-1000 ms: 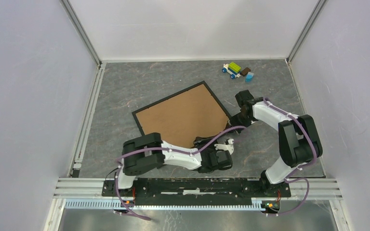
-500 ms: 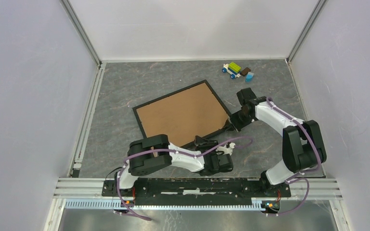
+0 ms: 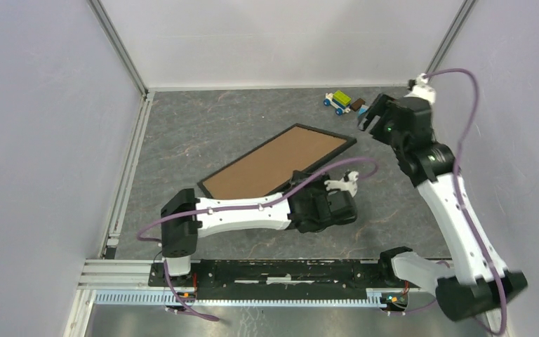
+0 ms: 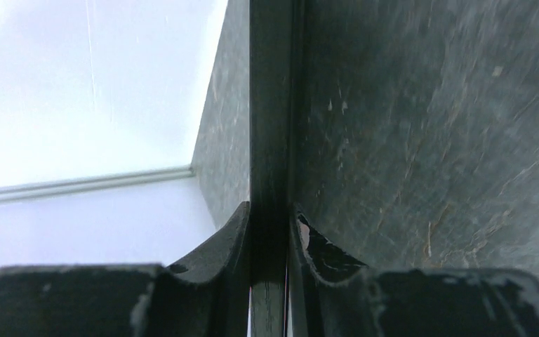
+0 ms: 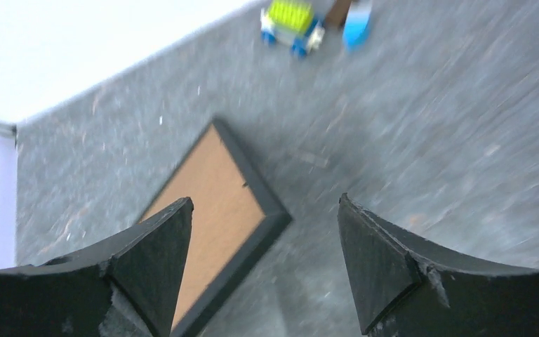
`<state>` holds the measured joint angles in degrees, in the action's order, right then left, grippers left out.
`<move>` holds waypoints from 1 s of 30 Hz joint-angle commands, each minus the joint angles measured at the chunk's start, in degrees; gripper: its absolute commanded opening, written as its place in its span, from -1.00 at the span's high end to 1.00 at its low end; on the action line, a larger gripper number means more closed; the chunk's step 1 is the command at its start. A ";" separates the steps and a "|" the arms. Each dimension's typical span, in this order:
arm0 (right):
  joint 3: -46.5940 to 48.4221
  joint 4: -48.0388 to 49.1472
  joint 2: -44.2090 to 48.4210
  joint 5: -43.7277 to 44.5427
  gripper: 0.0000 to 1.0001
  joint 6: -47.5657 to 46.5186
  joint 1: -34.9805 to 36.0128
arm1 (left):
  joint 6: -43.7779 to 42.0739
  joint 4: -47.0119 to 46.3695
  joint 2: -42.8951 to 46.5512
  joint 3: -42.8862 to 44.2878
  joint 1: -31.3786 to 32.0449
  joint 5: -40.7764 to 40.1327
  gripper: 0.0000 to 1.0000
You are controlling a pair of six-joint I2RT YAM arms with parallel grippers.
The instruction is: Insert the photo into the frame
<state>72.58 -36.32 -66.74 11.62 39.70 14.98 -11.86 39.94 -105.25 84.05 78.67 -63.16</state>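
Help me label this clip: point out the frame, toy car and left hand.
the frame [image 3: 326,132], top view, black far edge
toy car [image 3: 340,98], top view, green roof block
left hand [image 4: 270,216], left wrist view, between fingertips

Thin black frame [image 5: 250,175], plain brown backing board [image 3: 275,163]. Dark grey tabletop [image 3: 203,126], paler veining. Lime, blue, perhaps brown on the toy blocks [image 3: 342,100].

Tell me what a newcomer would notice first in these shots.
The big black frame in the middle of the table stands out first. Its brown backing board faces up, it seems tipped up off the surface, and the left gripper pinches its near edge. Next comes the right gripper, open and empty, raised high by the far right corner near a small cluster of toy blocks.
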 commanded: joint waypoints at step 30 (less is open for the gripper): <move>-1.95 2.14 16.32 20.83 -0.68 -19.71 -0.88 | 23.74 24.74 11.62 32.14 -50.33 70.62 0.96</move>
<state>71.20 -34.59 -50.09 33.23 19.64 14.24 4.73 67.31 -99.11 123.15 36.14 -1.06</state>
